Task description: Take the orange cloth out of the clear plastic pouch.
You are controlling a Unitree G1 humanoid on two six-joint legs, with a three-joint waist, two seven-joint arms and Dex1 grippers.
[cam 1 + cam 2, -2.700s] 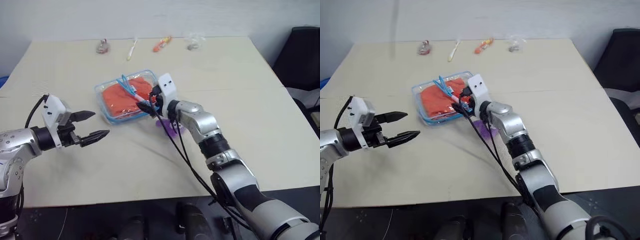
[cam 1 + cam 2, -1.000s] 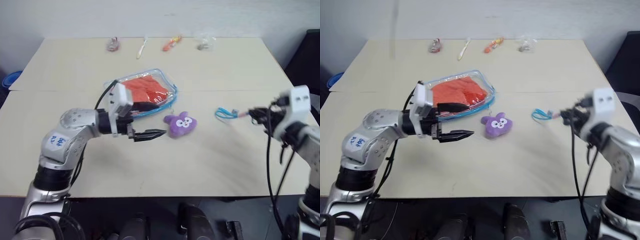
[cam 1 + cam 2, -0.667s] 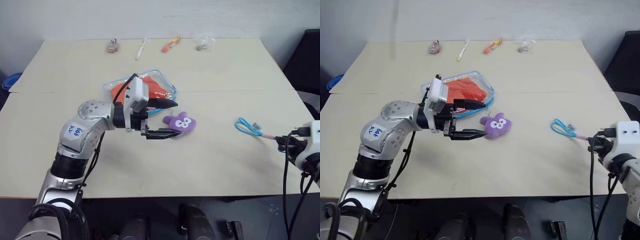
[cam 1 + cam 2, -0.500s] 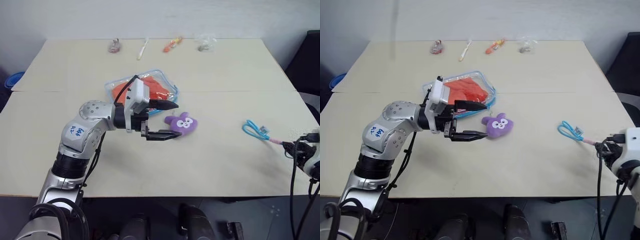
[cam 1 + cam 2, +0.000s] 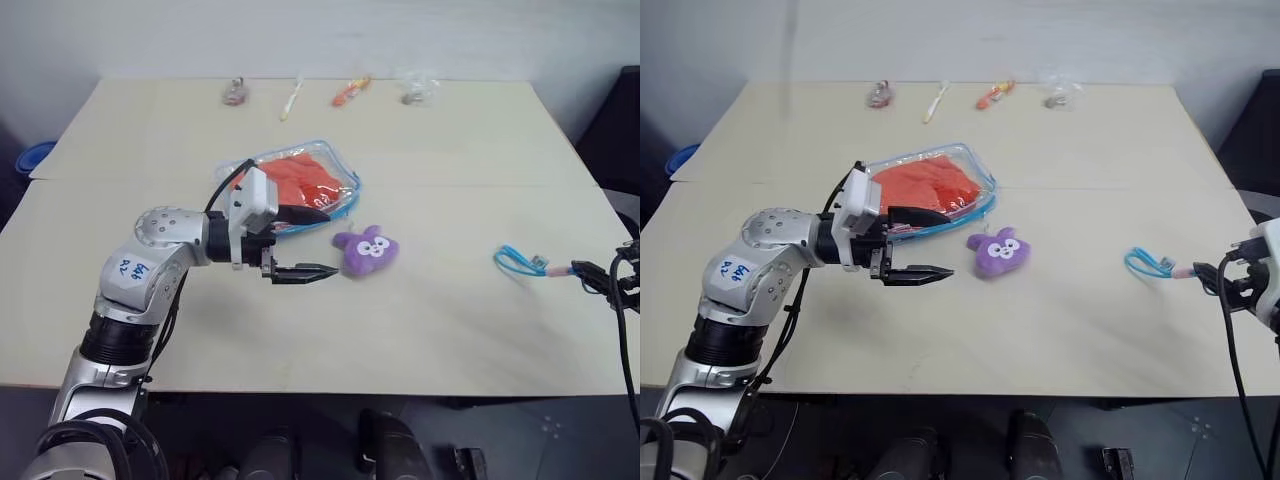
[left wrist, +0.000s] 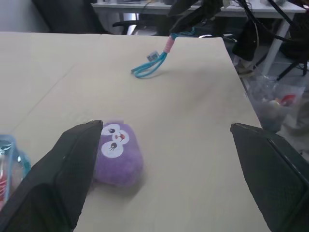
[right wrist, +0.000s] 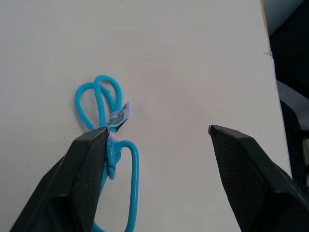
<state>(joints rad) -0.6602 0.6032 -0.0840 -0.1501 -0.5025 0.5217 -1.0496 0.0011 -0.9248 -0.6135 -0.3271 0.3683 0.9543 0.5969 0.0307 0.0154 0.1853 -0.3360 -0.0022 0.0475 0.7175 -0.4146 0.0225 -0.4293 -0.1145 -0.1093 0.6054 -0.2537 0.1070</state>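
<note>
Hovering our left gripper (image 5: 302, 243) with its fingers spread wide and empty, we are pointing it across the table, with the clear plastic pouch (image 5: 290, 187) lying flat just beyond it, its long axis slanting across the table (image 5: 450, 330). Inside, the orange cloth (image 5: 298, 178) is lying folded; no writing is legible. Our right gripper (image 7: 157, 166), well apart at the table's right edge, is standing open beside a blue cord (image 5: 520, 263).

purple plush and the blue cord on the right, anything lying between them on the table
Nothing: in the left eye view the stretch of table between the purple plush and the blue cord is bare.
</note>
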